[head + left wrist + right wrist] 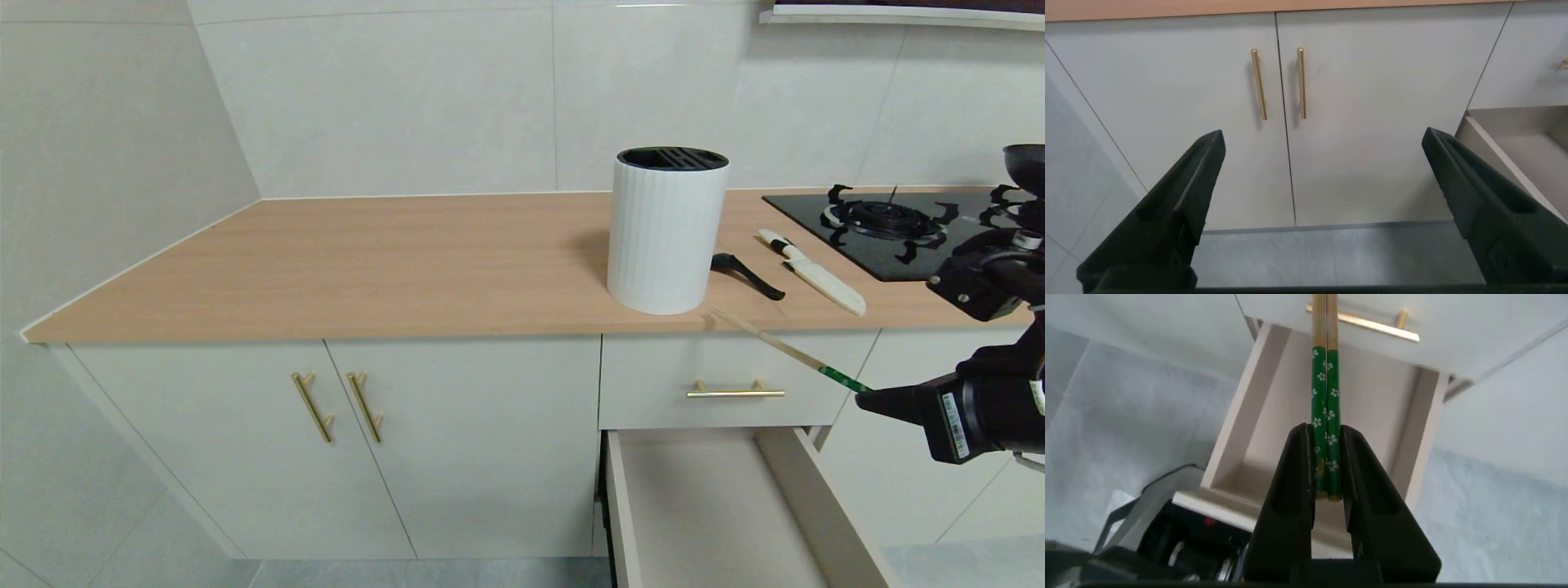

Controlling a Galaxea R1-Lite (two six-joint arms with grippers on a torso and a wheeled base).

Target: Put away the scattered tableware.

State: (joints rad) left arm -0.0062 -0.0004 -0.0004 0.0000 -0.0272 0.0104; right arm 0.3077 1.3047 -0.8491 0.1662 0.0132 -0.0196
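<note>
2 chopsticks [1325, 384] clamped in right tool [1327, 439], over open drawer [702, 498]

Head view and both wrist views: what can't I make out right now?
- Black-handled utensil: its working end is hidden behind the white ribbed holder, head view.
- Holder's slots: too dark to tell any contents, head view.
- Open white drawer: its front is cut off by the bottom edge, head view.
- Green-ended wooden chopsticks in the right gripper: far tips run off the picture's edge, right wrist view.
</note>
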